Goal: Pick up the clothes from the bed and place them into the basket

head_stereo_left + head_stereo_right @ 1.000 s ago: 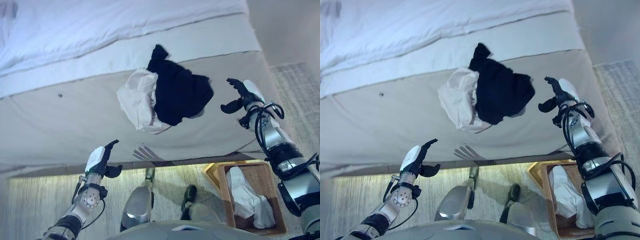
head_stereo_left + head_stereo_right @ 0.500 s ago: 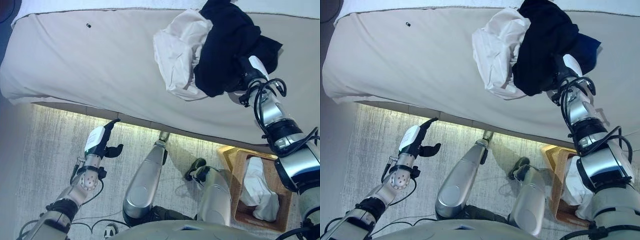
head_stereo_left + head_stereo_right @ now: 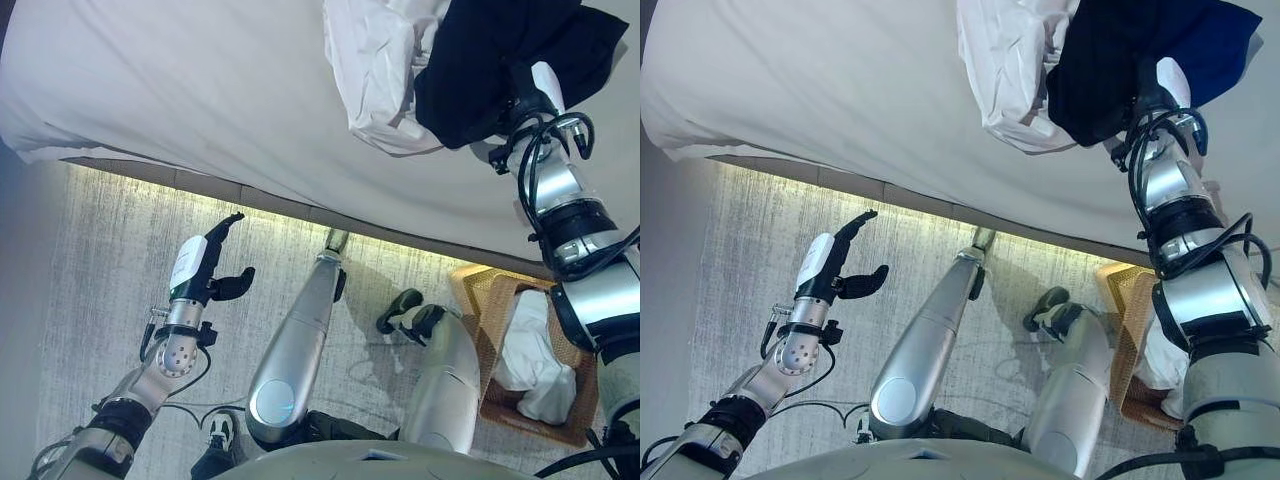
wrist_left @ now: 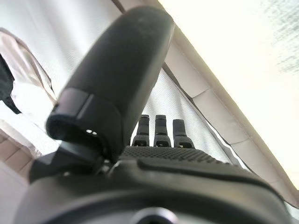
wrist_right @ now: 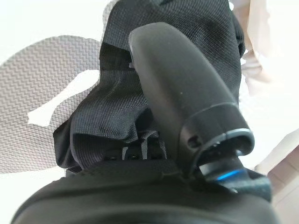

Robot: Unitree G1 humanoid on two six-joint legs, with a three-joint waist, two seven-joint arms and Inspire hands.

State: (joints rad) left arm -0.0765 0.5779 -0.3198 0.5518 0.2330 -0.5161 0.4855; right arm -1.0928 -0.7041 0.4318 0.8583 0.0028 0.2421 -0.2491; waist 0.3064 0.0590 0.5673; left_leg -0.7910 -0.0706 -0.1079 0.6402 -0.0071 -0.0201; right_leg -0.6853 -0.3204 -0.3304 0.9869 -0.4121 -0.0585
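A black garment lies partly over a white garment on the beige bed. My right hand reaches over the bed's edge into the near side of the black garment. In the right wrist view its thumb stands open above bunched black cloth, which wraps over the fingers beneath. My left hand hangs over the floor in front of the bed, open and empty, its fingers straight.
A wicker basket stands on the carpet at the lower right, under my right arm, with a white cloth in it. The bed's edge runs across in front of me.
The camera has tipped down, so the whole picture has shifted. My right hand went from open beside the black garment to onto it, still open. My left hand stays open.
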